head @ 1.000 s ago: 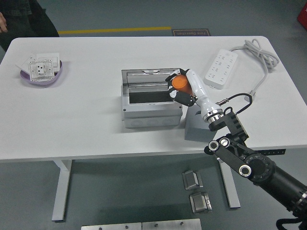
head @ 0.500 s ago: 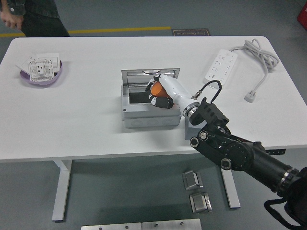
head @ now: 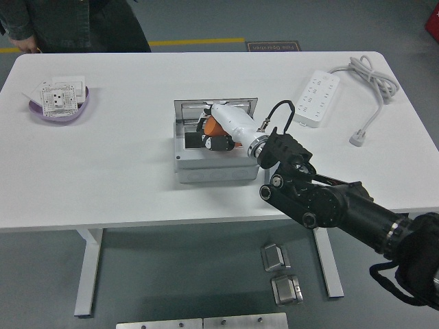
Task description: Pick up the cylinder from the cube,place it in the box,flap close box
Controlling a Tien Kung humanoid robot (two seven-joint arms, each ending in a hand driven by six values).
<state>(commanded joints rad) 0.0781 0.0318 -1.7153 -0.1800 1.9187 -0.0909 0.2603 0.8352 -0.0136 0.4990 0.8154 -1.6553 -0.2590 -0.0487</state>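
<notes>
My right hand [head: 211, 131] reaches in from the lower right and is over the open grey box [head: 206, 173]. Its fingers are curled around the orange cylinder [head: 212, 127], holding it inside the box opening. The box lid [head: 216, 104] stands open at the back. The grey cube is hidden behind my right arm [head: 322, 202]. My left arm is out of view.
A purple bowl [head: 84, 108] with white parts sits at the far left. A white power strip [head: 317, 97] and its cable [head: 367, 77] lie at the far right. A person [head: 68, 24] stands at the table's far left corner.
My right hand has carried the orange cylinder leftward from above the box's right edge to inside the box opening. The person at the far left has moved further into view.
</notes>
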